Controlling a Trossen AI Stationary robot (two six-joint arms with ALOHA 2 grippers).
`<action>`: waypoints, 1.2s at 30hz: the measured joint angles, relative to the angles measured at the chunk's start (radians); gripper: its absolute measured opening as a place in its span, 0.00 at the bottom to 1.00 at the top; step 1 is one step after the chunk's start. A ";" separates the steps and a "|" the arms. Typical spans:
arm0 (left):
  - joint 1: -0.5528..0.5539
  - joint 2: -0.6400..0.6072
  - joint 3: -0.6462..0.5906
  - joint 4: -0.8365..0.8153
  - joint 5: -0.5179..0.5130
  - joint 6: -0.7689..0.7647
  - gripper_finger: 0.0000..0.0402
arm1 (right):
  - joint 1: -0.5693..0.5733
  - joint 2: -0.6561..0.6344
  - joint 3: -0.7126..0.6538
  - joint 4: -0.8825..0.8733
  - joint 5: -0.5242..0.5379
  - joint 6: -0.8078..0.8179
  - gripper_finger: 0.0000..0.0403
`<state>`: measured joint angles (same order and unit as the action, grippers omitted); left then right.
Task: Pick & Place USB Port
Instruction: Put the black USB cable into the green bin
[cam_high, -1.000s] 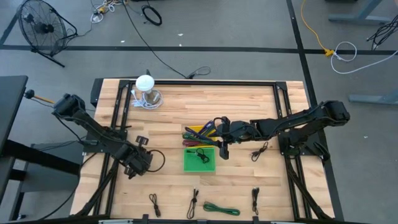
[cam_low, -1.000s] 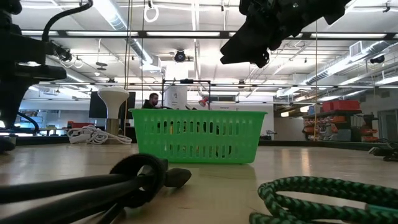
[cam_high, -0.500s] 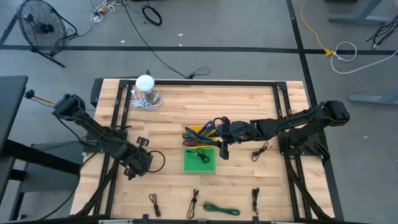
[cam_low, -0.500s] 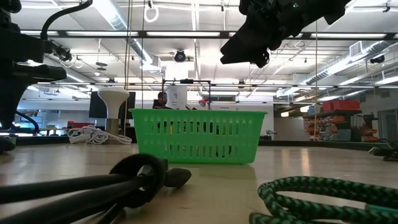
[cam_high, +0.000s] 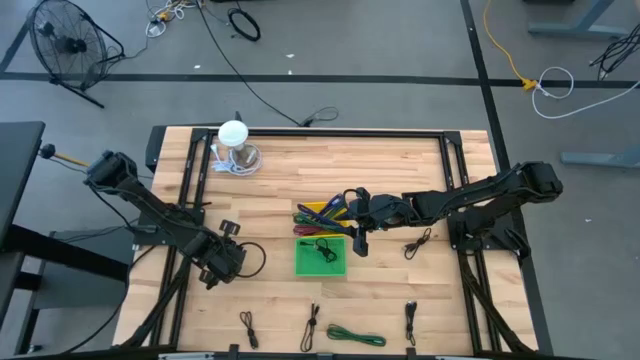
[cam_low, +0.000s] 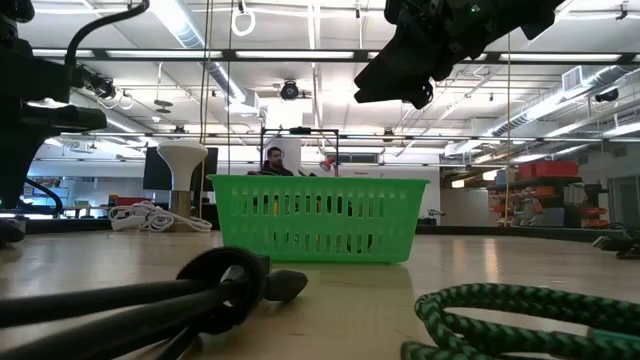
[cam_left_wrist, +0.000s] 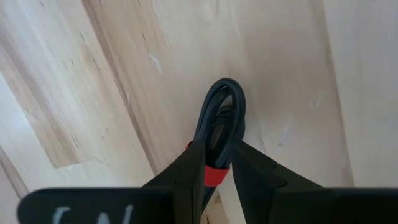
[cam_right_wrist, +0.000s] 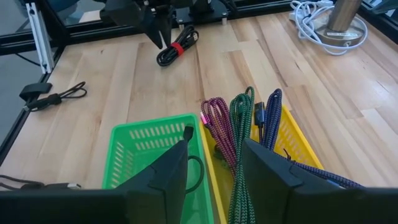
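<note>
left gripper (cam_high: 232, 256): low at the surface's (cam_high: 270, 190) left side, near the front; fingers (cam_left_wrist: 193, 165) part open over a coiled black cable (cam_left_wrist: 219, 121) at its red band, coil lying flat on the wood
right gripper (cam_high: 356, 243): hanging above the right edge of the green basket (cam_high: 321, 256); fingers (cam_right_wrist: 163, 171) spread apart, nothing between them
green basket: middle of the surface, slightly toward the front; one black cable (cam_high: 324, 247) lies inside
yellow tray (cam_right_wrist: 297, 146): touching the basket's far side, holds coloured braided cables (cam_right_wrist: 242, 124)
loose black cables: three along the front edge (cam_high: 247, 326), one (cam_high: 418, 243) right of the basket
green braided cable (cam_high: 356, 336): front edge, near centre
white lamp (cam_high: 233, 135): far left corner, white cord coiled at its base
person (cam_low: 273, 157): in the room behind the basket, low view
</note>
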<state>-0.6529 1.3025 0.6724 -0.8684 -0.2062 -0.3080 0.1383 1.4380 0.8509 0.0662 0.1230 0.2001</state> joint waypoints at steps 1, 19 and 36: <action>0.001 0.008 0.000 0.000 0.001 0.000 0.21 | 0.000 0.000 0.000 0.000 0.000 0.000 0.37; 0.002 0.180 0.003 0.136 -0.104 0.048 0.21 | 0.000 0.000 0.000 0.000 -0.001 0.000 0.37; 0.066 0.187 -0.015 0.171 -0.106 -0.055 0.11 | 0.000 0.000 0.000 0.000 -0.009 0.000 0.37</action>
<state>-0.5865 1.4895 0.6571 -0.6974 -0.3126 -0.3631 0.1387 1.4380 0.8505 0.0658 0.1143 0.2001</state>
